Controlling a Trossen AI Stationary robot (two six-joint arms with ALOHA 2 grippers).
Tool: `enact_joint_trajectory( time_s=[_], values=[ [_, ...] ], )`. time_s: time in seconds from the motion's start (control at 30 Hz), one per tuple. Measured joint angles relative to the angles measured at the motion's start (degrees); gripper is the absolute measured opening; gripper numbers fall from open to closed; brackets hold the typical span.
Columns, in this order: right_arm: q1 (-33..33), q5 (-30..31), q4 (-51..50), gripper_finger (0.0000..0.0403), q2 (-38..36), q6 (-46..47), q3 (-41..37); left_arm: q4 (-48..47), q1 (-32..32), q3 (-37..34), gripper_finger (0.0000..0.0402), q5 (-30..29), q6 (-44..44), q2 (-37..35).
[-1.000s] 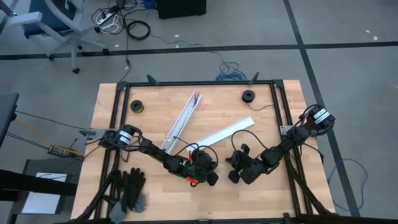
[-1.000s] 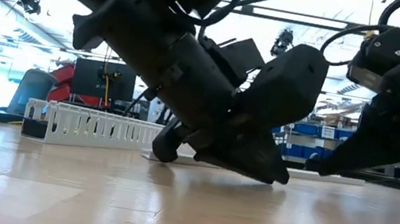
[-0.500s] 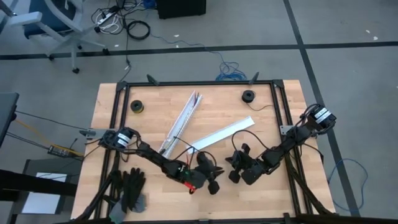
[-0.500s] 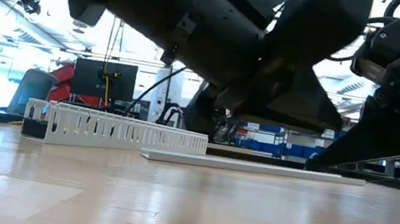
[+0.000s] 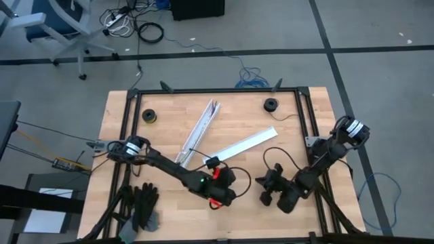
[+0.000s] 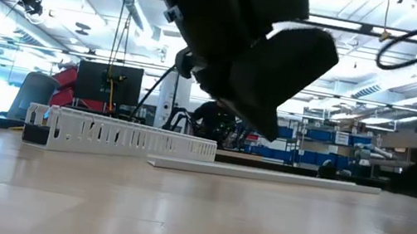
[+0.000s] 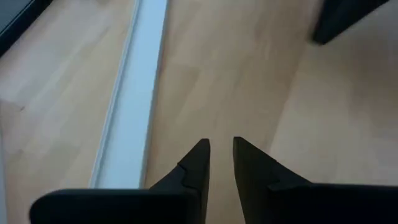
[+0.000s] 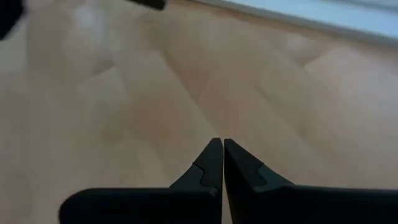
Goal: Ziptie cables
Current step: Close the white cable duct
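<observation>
High view has the table point(image 5: 285, 135) filling mid-frame, with the channel point(image 5: 198, 129) and a flat white strip point(image 5: 243, 143) lying at an angle to each other at upper centre. Both arms meet at lower centre. The left gripper point(image 7: 221, 143) hangs over bare wood beside the strip, fingers a narrow slit apart with nothing between them. The right gripper point(image 8: 217, 142), lower right of centre, has its fingers pressed together and empty. Of the cables point(image 5: 217, 173), none show at the left arm's end, only bare table beneath it. They are probably light, limp and prone to splaying, so they are best pinched mid-bundle, all strands together, and not by the plug end.
</observation>
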Motion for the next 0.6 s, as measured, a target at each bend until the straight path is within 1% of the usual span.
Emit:
enact_joint_trajectory(
  time_s=[0.07,0.2,0.3,0.5,0.6],
  values=[
    [2.27,0.68,0.09,0.0,0.08,2.65,-0.59,-1.28,0.74,0.0,0.0055,0.91,-0.21,0.0],
    [5.7,1.54,0.06,0.0,0.1,5.76,-1.32,-3.38,2.8,-0.02,0.0084,4.88,-1.49,0.0],
    [7.16,1.98,0.08,0.0,0.12,6.92,-1.53,-4.13,4.05,-0.02,0.0114,4.57,-1.54,0.0],
    [8.36,2.03,0.17,0.0,0.12,6.99,-1.55,-4.14,5.54,-0.02,0.0164,5.16,3.59,-0.21],
    [8.75,2.03,0.19,0.0,0.12,7.05,-1.55,-4.49,6.84,-0.02,0.0175,9.27,6.5,-0.76]
  ],
)
